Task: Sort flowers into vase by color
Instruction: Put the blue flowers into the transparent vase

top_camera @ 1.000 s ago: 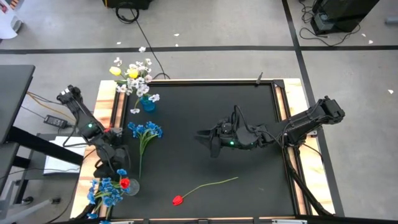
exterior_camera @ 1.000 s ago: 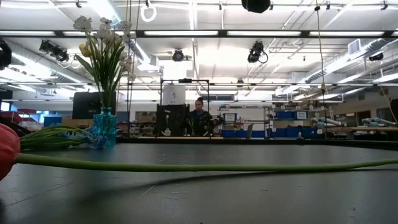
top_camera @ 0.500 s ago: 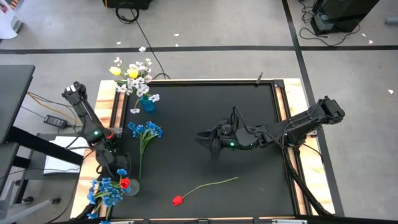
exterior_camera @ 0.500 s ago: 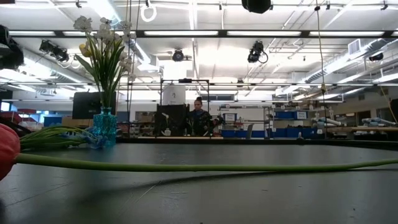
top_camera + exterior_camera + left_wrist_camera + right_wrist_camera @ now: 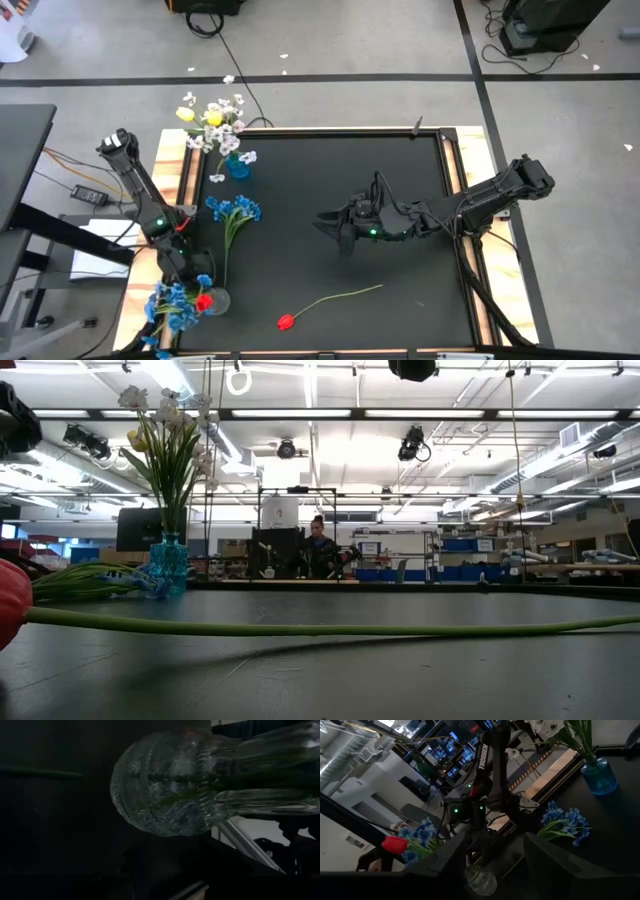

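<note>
A clear glass vase stands near the table's near-left corner and holds blue sprays and a red tulip. It fills the left wrist view, green stems inside. My left gripper is just beyond its far side. A blue vase at the far left holds white and yellow flowers. One blue spray and one red tulip lie flat on the mat. My right gripper waits open at mid-table.
The loose tulip's stem runs across the low view close to the camera, its red head at the left. The black mat lies inside a wooden rim. A person stands in the room far behind the table.
My left gripper has moved toward the table's near edge, closing on the clear vase, while its elbow swung toward the far side. The red tulip head in the clear vase has shifted slightly toward the near edge. My right arm has kept still.
</note>
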Controlling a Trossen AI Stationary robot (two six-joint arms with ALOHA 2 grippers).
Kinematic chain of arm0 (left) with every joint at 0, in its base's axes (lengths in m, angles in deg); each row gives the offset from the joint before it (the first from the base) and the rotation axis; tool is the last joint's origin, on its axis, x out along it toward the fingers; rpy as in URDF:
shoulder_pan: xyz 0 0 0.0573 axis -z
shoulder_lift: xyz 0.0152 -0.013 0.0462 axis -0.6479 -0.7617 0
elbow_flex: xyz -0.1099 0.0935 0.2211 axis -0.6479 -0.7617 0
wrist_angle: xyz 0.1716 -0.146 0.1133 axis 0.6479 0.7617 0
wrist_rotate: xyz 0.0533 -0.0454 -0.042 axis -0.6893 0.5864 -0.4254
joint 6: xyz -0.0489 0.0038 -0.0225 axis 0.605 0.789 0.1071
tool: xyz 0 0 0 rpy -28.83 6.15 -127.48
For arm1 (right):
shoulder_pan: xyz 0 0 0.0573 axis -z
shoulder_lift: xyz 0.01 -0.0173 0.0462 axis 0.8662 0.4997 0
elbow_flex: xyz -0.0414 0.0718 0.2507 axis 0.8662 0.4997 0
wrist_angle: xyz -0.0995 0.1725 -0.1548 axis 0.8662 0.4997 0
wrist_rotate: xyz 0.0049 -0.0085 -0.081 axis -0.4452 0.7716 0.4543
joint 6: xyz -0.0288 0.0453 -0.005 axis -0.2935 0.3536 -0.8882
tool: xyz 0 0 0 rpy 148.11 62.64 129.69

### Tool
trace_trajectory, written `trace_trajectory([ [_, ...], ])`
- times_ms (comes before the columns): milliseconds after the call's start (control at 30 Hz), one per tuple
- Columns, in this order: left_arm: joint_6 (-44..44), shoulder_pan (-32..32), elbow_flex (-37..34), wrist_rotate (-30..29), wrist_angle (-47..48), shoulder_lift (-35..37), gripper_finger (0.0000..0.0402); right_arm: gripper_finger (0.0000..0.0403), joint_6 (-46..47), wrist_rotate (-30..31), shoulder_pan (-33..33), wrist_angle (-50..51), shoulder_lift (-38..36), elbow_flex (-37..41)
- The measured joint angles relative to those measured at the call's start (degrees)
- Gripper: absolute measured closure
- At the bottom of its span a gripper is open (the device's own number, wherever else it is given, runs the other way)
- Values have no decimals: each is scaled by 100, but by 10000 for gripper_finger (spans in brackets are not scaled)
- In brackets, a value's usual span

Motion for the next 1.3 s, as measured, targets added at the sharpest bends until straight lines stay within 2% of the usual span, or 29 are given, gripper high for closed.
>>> trace_trajectory([
  [500,-14,-2,0,-702,-805,-849,239,197,0,-48,0,-6,0,0],
  [767,-61,-93,4,-988,-1245,-1063,239,197,-65,-154,35,-9,0,0],
  [933,-112,-255,4,-922,-995,-1056,239,197,-87,-305,138,-13,0,0],
  [1100,303,-269,4,-679,-591,-1056,239,197,-55,-488,228,-13,0,0],
  [1300,749,-311,8,-659,-376,-1039,247,197,-59,-625,321,-13,0,0],
])
